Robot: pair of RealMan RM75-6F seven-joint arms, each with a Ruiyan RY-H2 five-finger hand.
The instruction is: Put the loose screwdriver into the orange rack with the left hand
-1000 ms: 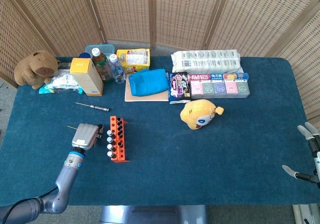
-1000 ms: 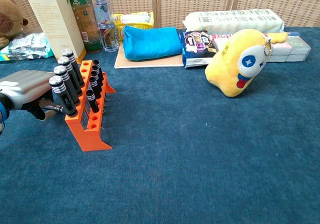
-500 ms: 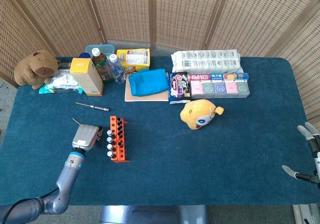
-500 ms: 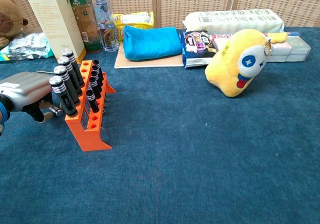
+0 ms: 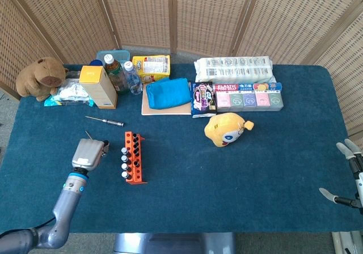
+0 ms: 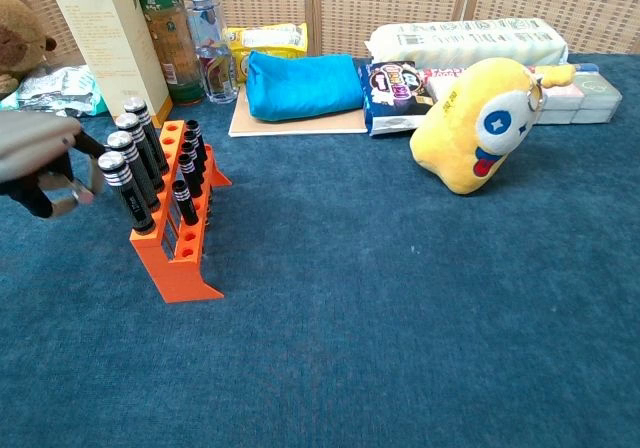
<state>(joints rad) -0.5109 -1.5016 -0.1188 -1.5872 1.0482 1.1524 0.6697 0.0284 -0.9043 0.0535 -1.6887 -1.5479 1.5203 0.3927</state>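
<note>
Drawn back leftward from the orange rack [image 5: 133,157], the left hand [image 5: 89,153] hovers with fingers loosely curled, holding a small thin screwdriver, while the loose screwdriver [image 5: 105,121] lies on the table beyond it, long axis left-right, handle toward the rack.

The left hand [image 5: 88,153] reaches forward on its arm, back plate up, fingers [image 6: 62,173] curled beneath, seemingly pinching a thin tool. Far off to its right, the right hand [image 5: 350,173] hangs with fingers apart, holding nothing.
</note>
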